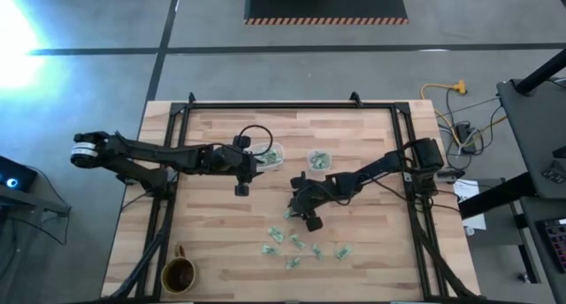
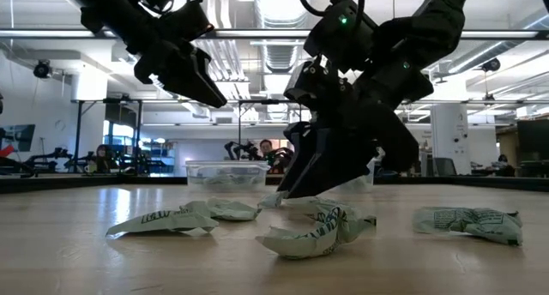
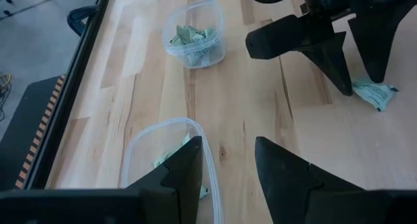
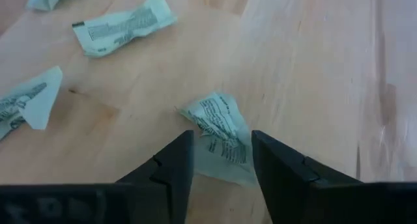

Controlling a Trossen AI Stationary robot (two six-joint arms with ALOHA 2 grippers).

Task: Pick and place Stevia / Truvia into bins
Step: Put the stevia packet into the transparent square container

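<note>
Several pale green and white Stevia packets [image 1: 305, 245] lie flat and scattered on the wooden table toward its near edge. The wider clear bin [image 1: 270, 154] and the smaller square bin [image 1: 318, 160] stand farther back, each with packets inside. My right gripper [image 4: 221, 142] is open and low at the table, its fingers on either side of one crumpled packet [image 4: 218, 129]. I cannot tell whether they touch it. My left gripper [image 3: 228, 155] is open and empty, raised above the table next to the wider bin [image 3: 163, 159].
A brown mug [image 1: 177, 273] stands near the table's near left corner. Black frame rails [image 1: 292, 105] run along the far edge and both sides. In the low view, loose packets [image 2: 467, 222] lie close to the right gripper [image 2: 296, 190]. People show in the room beyond.
</note>
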